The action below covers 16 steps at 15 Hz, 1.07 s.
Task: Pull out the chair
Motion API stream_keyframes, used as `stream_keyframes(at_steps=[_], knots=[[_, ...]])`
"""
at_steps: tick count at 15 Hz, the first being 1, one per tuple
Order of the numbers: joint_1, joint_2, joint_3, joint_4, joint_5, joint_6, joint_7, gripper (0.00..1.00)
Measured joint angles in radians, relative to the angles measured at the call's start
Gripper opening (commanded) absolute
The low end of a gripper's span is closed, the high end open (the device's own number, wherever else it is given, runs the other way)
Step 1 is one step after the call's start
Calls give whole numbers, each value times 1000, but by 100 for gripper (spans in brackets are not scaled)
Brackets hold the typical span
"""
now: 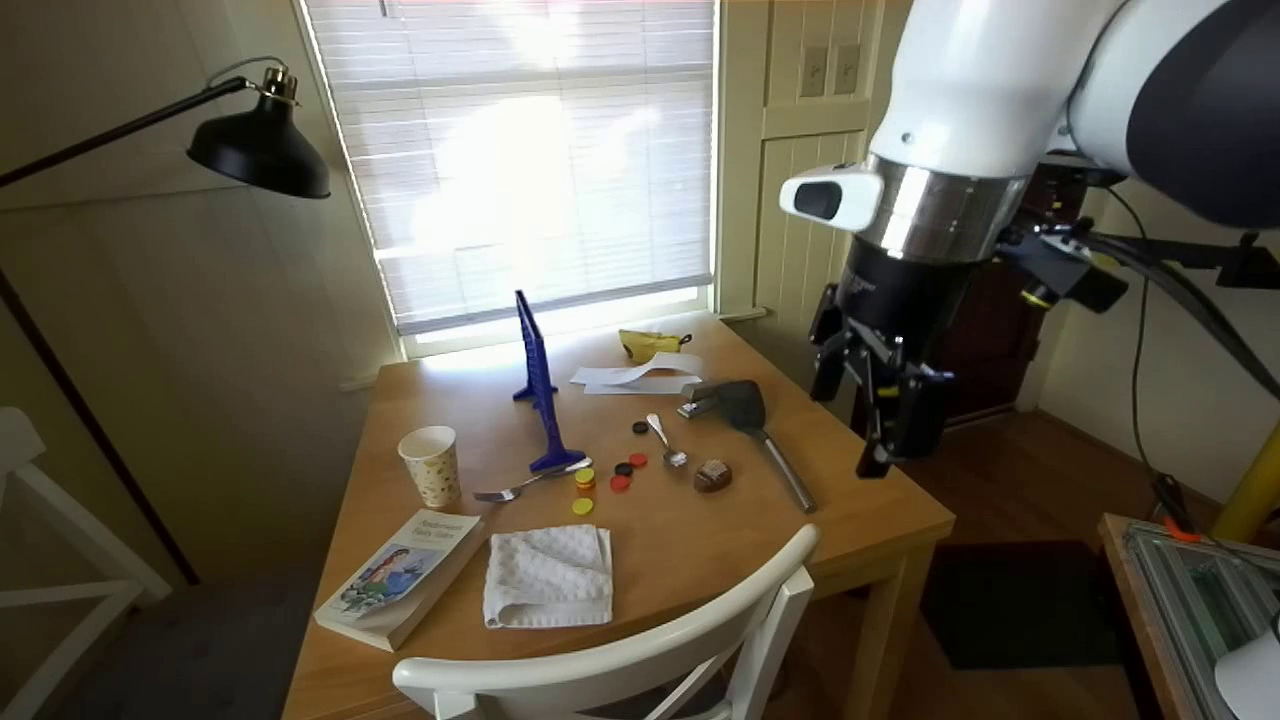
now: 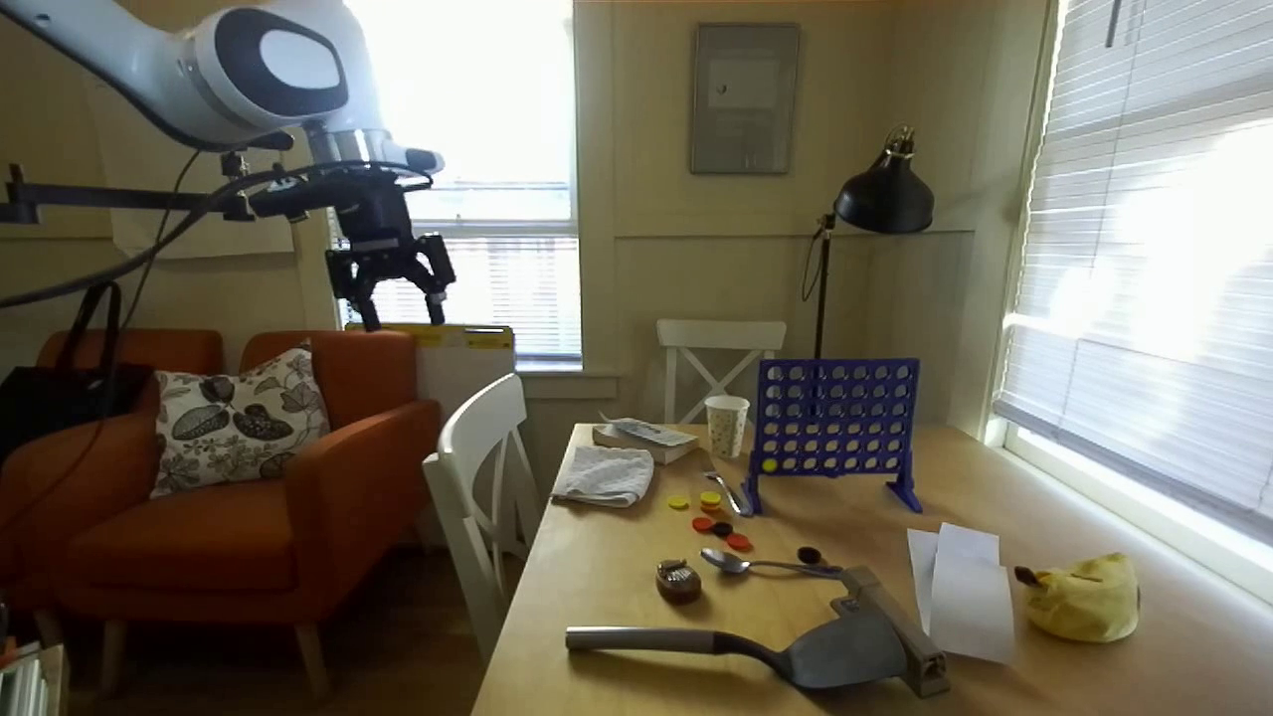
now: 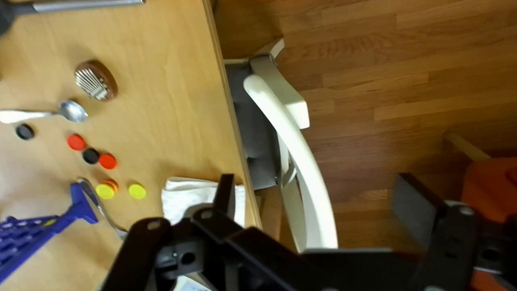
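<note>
Jaws parted wide, nothing held between them, and the gripper [image 2: 404, 318] hangs high over the scene. Its target is the white chair [image 2: 485, 418], tucked at the table [image 3: 177, 101], dark grey seat [image 3: 256, 133] running in under the edge of the top. And look at this line-up in the wrist view! The curved top rail [image 3: 299, 151] sweeps down the picture between the two fingers [image 3: 416, 206], one on the table side, one on the floor side. So the opening lies across the rail's long axis, not along it: just the angle for a pinch, by my reckoning. Height is the gap that counts. In both exterior views the rail sits lower than the fingertips and apart from them; whether the gripper stands squarely above it or somewhat toward one end, I can't tell. My call: down first, rail straddled, pinch, then draw away from the table. Watch that bend; it could twist the grip once the pull begins. Next out, the folded cloth [image 1: 548, 577] lies on the tabletop, partly hidden by the table-side finger in the wrist view, so a drifting descent might brush it. Behind the chair's back comes the floor [image 3: 383, 81], and past that the orange armchair [image 2: 189, 537], on the side the chair must travel.
</note>
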Motion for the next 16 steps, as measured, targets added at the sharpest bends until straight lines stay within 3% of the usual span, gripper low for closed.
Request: stream_keyframes(at_steps=[6,9,16], knots=[[44,234,48,19,-46,261,-154,100],[45,316,48,57,-46,267,-186,100],[45,340,63,72,-47,290,-156,100]])
